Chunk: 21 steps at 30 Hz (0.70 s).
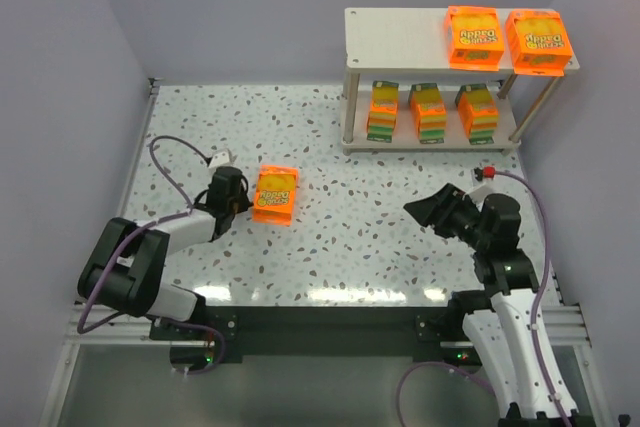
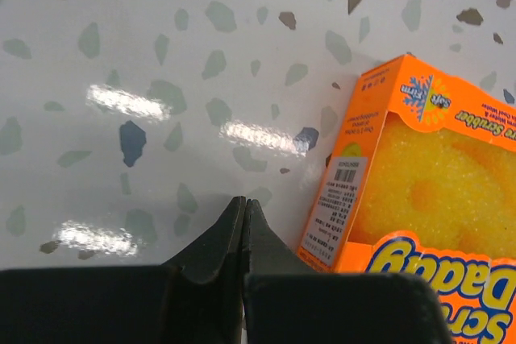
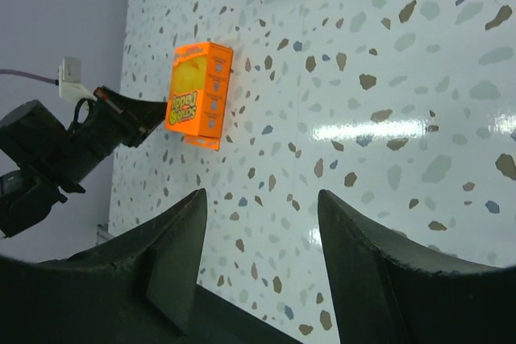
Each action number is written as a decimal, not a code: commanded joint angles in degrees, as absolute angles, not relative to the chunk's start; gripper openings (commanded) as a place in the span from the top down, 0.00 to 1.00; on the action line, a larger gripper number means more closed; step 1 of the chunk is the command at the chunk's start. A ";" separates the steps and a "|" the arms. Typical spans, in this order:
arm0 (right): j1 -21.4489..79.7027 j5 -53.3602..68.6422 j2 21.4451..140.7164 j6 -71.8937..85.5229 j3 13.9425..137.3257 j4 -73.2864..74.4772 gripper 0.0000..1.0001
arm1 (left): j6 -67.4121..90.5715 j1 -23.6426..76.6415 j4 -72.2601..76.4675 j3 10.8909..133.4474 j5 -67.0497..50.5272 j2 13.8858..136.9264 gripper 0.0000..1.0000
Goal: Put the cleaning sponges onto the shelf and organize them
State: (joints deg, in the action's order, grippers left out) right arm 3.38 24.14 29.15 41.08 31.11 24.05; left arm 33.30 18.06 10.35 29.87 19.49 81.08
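Your left gripper (image 2: 243,207) sits shut, empty, beside the glossy orange pack (image 2: 419,191); right gripper (image 3: 260,197) gapes, empty; shelf (image 1: 395,37) shows overhead only.

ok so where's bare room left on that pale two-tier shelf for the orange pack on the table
The left half of the pale wooden shelf's top board is bare, bordered on the right by two orange sponge packs. The lower tier is crowded: three upright packs in a row, narrow gaps between.
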 commanded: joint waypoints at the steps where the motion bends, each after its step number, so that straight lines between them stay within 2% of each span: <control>1: 3.43 27.77 29.27 37.71 29.36 25.23 0.40 | 32.95 18.10 20.38 27.96 10.13 82.70 1.00; 4: 3.52 27.25 29.44 37.00 28.74 25.22 0.40 | 34.10 19.59 25.21 24.97 3.70 82.44 1.00; 14: 5.09 26.11 33.48 36.12 24.87 20.57 0.40 | 40.86 34.71 32.07 26.80 -1.13 85.16 1.00; 21: 10.19 22.25 39.98 36.91 24.08 15.04 0.38 | 40.88 37.88 24.45 30.14 -1.15 80.70 1.00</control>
State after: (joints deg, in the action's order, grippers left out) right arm 7.86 24.49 38.06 37.50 23.99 20.80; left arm 40.12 37.54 25.82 27.42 -0.89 84.27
